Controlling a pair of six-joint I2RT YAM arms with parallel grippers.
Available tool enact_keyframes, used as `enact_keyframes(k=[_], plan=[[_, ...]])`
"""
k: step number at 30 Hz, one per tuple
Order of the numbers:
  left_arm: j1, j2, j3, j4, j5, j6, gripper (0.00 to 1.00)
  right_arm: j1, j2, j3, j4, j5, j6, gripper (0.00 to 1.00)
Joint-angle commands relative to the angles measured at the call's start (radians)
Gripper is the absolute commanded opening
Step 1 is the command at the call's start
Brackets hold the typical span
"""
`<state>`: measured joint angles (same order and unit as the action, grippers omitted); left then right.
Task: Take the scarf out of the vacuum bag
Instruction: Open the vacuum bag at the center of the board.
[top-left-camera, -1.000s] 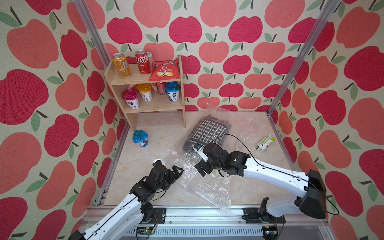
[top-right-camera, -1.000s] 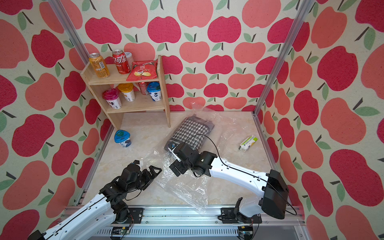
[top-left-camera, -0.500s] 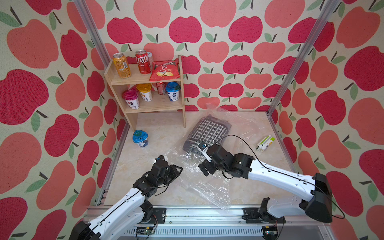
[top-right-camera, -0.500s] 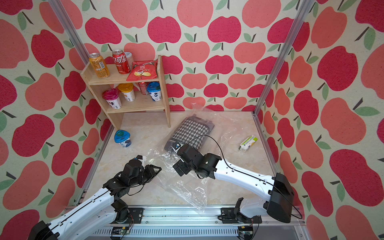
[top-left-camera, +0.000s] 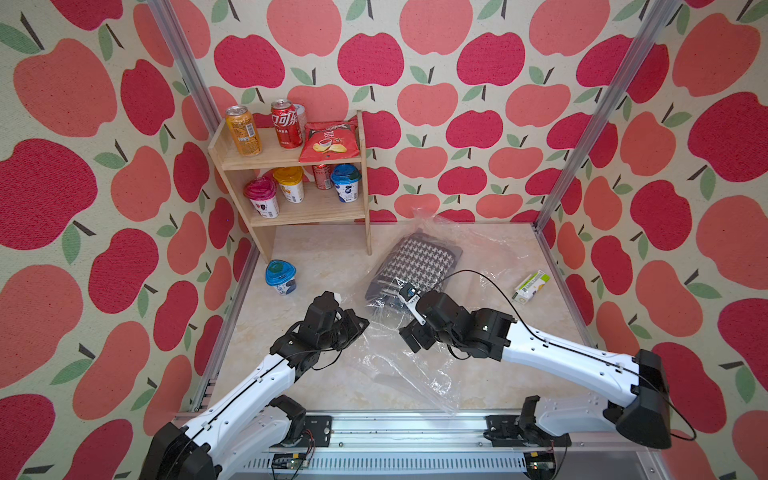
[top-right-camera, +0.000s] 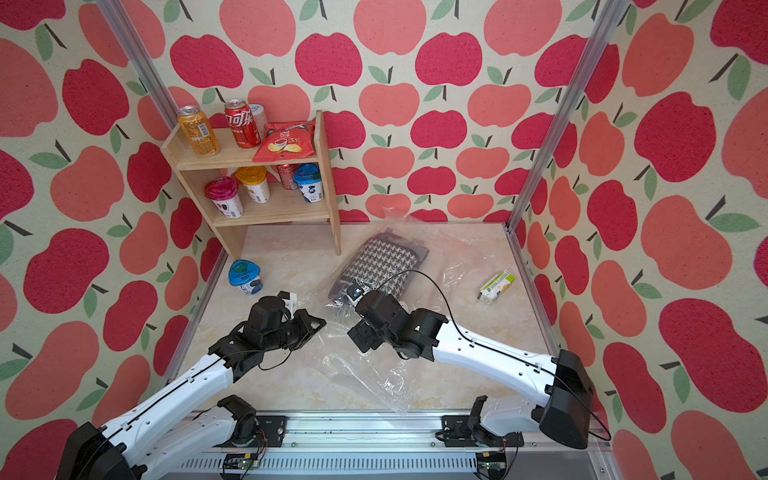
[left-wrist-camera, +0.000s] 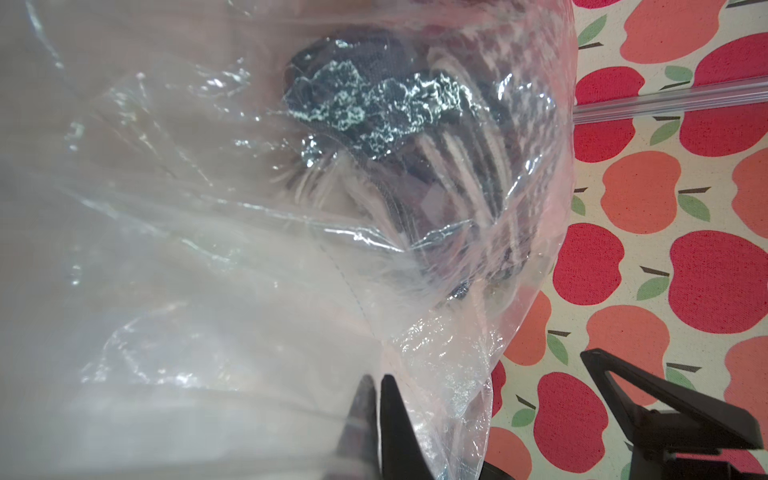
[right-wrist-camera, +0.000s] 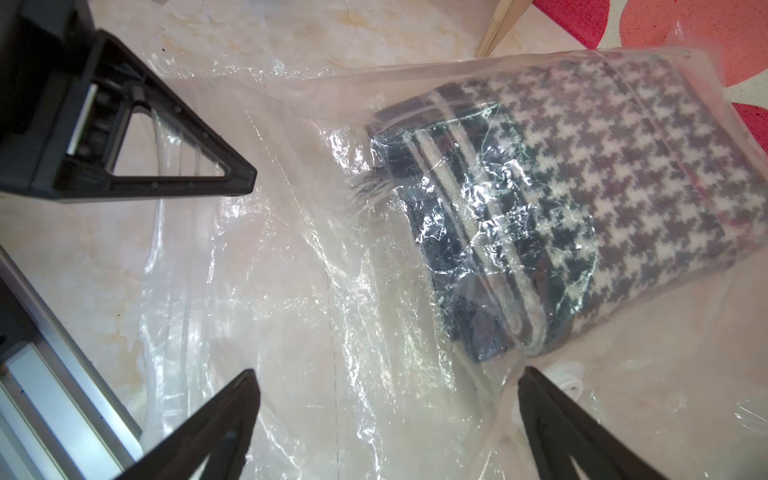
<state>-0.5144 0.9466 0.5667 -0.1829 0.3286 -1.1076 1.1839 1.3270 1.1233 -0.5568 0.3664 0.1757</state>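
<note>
**Left gripper pinching the bag film; scarf inside the bag, just ahead of the open right gripper**

Both top views show the vacuum bag (top-left-camera: 399, 370) (top-right-camera: 353, 365) lying crumpled on the marble tabletop (top-left-camera: 316, 257), running from the front rail back toward the rear wall. The folded houndstooth scarf (top-left-camera: 419, 259) (top-right-camera: 382, 259) sits inside the far part of the bag, beside the foot of the wooden shelf (top-left-camera: 311, 208).

The left gripper (top-left-camera: 362, 322) (top-right-camera: 321, 322) meets the bag's left edge. In the left wrist view its fingers (left-wrist-camera: 392, 399) are pressed together with a fold of clear film caught between them. The scarf (left-wrist-camera: 436, 145) shows through the plastic (left-wrist-camera: 208, 249), farther in and apart from the fingertips.

The right gripper (top-left-camera: 409, 338) (top-right-camera: 360, 336) hangs over the middle of the bag with its jaws spread wide. In the right wrist view the gap between its fingertips (right-wrist-camera: 386, 374) frames bare film (right-wrist-camera: 291, 291). The scarf's striped, fringed end (right-wrist-camera: 457, 232) lies just beyond, nearer one finger than the other. Whether the fingers touch the film cannot be told.

A blue-lidded cup (top-left-camera: 281, 277) stands left of the bag, and a small carton (top-left-camera: 530, 286) lies to its right.
</note>
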Motion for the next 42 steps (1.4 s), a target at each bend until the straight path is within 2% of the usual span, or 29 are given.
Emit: enact_keyframes(k=[1, 8, 14, 24, 28, 32, 38, 42], plan=[[0.027, 0.059, 0.076, -0.017, 0.040, 0.028, 0.09, 0.064, 0.045, 0.066, -0.043, 0.041, -0.039, 1.00], [0.093, 0.346, 0.236, 0.009, 0.184, 0.101, 0.04, 0.108, 0.103, 0.106, -0.034, 0.016, -0.025, 1.00], [0.117, 0.490, 0.341, 0.022, 0.200, 0.170, 0.00, 0.142, 0.138, 0.137, -0.028, 0.019, -0.013, 1.00], [0.173, 0.646, 0.568, -0.024, 0.206, 0.293, 0.00, 0.171, 0.291, 0.168, 0.001, 0.182, 0.022, 1.00], [0.179, 0.723, 0.664, -0.041, 0.247, 0.298, 0.00, 0.159, 0.366, 0.209, 0.024, 0.302, 0.046, 1.00], [0.176, 0.737, 0.692, -0.059, 0.269, 0.285, 0.00, 0.122, 0.437, 0.286, -0.013, 0.380, 0.100, 1.00], [0.180, 0.662, 0.658, -0.083, 0.273, 0.278, 0.00, 0.098, 0.488, 0.351, -0.059, 0.479, 0.121, 1.00], [0.185, 0.598, 0.652, -0.117, 0.280, 0.278, 0.01, 0.060, 0.505, 0.378, -0.115, 0.447, 0.160, 0.99]])
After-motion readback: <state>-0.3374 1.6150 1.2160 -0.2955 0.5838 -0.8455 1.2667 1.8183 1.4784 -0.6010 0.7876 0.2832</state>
